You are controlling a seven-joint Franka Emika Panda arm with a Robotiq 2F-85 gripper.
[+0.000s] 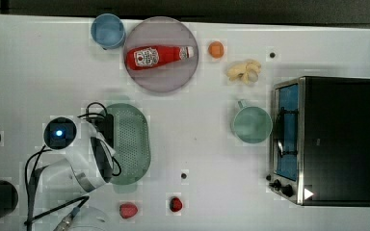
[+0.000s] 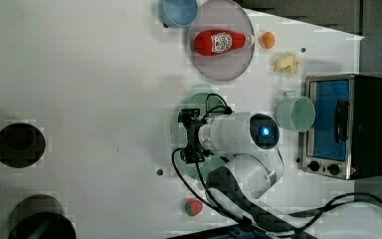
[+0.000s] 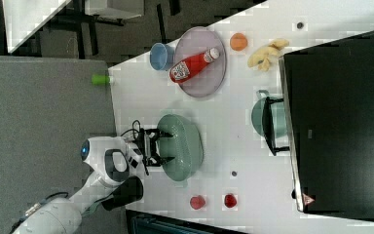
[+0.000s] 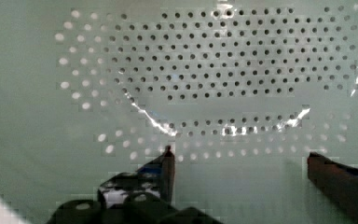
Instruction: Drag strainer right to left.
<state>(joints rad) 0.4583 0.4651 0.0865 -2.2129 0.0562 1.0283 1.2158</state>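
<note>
While the gripper (image 3: 168, 146) hangs over the strainer (image 3: 185, 146) with fingers spread wide — gripping nothing — the strainer sits mid-table, below the plate (image 1: 173, 79) in the top view.

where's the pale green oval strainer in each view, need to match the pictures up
Top view: the pale sage-green oval plastic strainer lies left of centre, partly under the arm.
Left view: centre, mostly hidden by the arm.
Right view: centre-left, below the plate.
Wrist view: its perforated inside fills the background.
Shared landmark: the red ketchup bottle on the round grey-pink plate.
</note>
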